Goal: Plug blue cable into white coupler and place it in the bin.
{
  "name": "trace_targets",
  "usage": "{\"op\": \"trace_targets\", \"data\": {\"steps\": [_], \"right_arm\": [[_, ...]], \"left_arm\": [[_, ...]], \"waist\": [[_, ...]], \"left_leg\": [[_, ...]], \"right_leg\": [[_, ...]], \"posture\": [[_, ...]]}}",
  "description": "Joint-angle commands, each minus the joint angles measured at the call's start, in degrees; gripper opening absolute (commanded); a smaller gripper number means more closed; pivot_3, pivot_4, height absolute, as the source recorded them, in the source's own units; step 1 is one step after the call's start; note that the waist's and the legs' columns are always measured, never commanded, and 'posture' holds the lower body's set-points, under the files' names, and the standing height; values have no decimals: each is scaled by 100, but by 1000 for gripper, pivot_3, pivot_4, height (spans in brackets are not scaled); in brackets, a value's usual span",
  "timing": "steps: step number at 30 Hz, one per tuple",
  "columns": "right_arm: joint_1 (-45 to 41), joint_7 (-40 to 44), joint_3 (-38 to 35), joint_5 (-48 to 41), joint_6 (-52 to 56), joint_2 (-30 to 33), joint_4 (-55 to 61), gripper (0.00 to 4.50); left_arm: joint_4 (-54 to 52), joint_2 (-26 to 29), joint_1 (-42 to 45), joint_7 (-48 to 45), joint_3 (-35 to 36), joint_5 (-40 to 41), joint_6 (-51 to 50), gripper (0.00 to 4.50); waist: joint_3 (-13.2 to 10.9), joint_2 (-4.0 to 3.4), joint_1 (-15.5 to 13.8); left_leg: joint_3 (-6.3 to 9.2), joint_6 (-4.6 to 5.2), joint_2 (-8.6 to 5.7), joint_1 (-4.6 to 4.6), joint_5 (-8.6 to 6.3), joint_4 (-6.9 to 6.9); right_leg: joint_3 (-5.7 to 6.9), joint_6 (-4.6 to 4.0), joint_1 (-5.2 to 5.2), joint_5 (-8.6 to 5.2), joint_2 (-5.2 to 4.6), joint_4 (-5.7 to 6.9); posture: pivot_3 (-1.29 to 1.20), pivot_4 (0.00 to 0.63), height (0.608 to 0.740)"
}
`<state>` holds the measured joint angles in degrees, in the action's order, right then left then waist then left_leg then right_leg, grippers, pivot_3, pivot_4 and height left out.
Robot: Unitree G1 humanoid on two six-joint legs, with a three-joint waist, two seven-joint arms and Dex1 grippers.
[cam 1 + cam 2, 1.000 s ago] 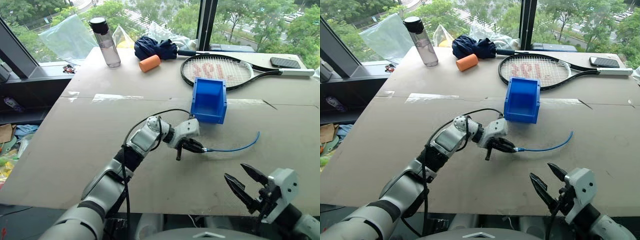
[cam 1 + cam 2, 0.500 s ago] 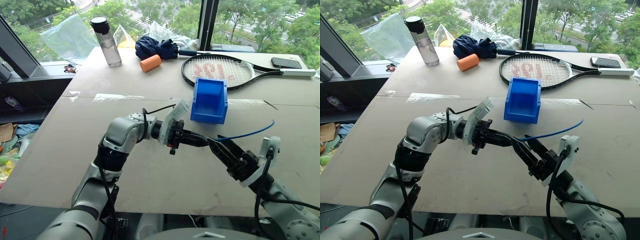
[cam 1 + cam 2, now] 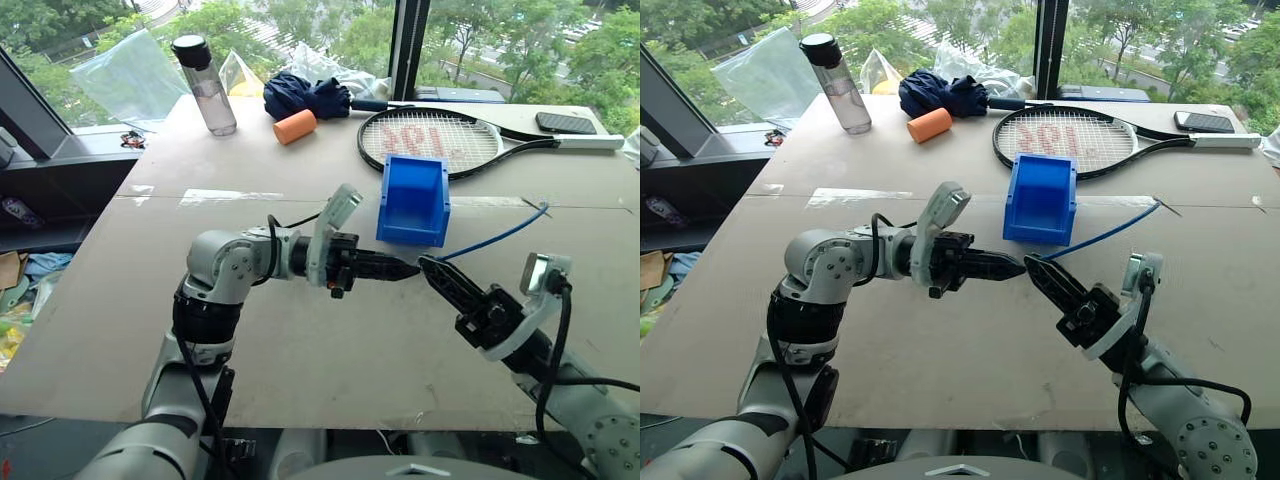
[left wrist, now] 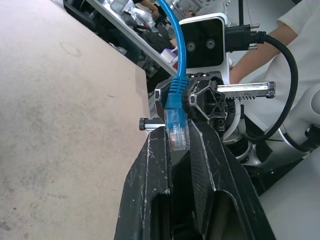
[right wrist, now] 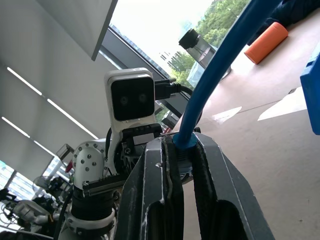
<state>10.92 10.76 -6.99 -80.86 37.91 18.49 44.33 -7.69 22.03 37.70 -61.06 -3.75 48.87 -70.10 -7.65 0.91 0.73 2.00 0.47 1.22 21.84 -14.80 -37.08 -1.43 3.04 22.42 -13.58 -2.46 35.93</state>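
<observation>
Both jaws pinch the blue cable (image 4: 177,125) at its plug end.

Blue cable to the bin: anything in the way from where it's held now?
Nothing visible. The blue cable hangs above the table, pinched where the left end effector and right end effector meet, just in front of the bin.

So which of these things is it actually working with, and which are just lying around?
In use:
- thin bright-blue network cable, clear plug end pinched where the left pincer and right pincer meet
- boxy bright-blue plastic bin

Just lying about:
- clear water bottle
- orange foam cylinder
- dark-blue folded umbrella
- tennis racket
- black phone
</observation>
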Motion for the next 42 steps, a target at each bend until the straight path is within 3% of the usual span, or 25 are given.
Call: {"op": "trace_targets", "data": {"steps": [1, 7, 10, 14, 22, 30, 31, 37, 42], "right_arm": [[-99, -105, 39, -242, -154, 79, 131, 0], [-40, 16, 76, -141, -280, 166, 20, 0], [-103, 108, 191, 156, -325, 153, -177, 0], [-170, 305, 302, 406, -350, 152, -417, 0], [-267, 475, 165, 545, -324, 304, -609, 0], [-217, 114, 19, 404, -351, 398, -331, 0], [-209, 64, 2, 380, -356, 405, -290, 0], [-123, -9, -49, 532, -377, 573, -91, 0], [-711, 466, 494, 1821, -215, 1248, -164, 0]], "left_arm": [[-242, 150, -114, 413, 587, 180, 71, 1718], [-275, 1132, -830, 1147, 1267, -946, 1485, 4433], [-74, 1644, -1322, 1159, 1200, -1773, 2582, 4433], [136, 1874, -1915, 1042, 928, -2563, 3874, 4433], [758, 1459, -2081, 1054, 434, -3200, 5094, 4433], [2287, 1374, -1357, 316, -138, -3752, 6164, 731], [2457, 1354, -1256, 211, -194, -3791, 6286, 492], [2549, 1338, -921, -627, -297, -3528, 6246, 526], [1516, 1053, -685, -1196, -835, -3232, 5486, 526]], "waist": [[0, 0, 1], [-3, -1, 9], [-2, -1, -15], [-3, 1, -38], [-1, 4, -82], [1, 9, -74], [1, 8, -76], [1, 9, -63], [-1, 9, -40]], "left_leg": [[0, 0, 0, 0, 0, 1], [-4, 0, 3, -5, 0, 20], [-8, 0, 3, -3, 0, 22], [-17, -1, 2, -3, 0, 25], [-21, 0, -2, -1, 0, 25], [-19, 0, -5, 1, 0, 25], [-19, 0, -6, 2, 0, 25], [-18, 0, -6, 2, 0, 24], [-18, 0, -6, 6, 0, 17]], "right_leg": [[0, 0, 1, 0, 0, 0], [-10, -1, 12, 0, 5, 1], [-10, -5, 14, -2, 3, -2], [-16, -10, 16, -4, -1, -4], [-16, -11, 17, -3, -16, -5], [-11, -4, 17, 0, -12, -4], [-11, -4, 17, 1, -11, -4], [-10, 2, 15, 4, -12, -3], [-10, -4, 17, 0, -12, -4]], "posture": [[0, 150, 740], [0, 150, 740], [0, 150, 740], [0, 150, 740], [0, 150, 740], [0, 150, 740], [0, 150, 740], [0, 150, 740], [0, 150, 740]]}}
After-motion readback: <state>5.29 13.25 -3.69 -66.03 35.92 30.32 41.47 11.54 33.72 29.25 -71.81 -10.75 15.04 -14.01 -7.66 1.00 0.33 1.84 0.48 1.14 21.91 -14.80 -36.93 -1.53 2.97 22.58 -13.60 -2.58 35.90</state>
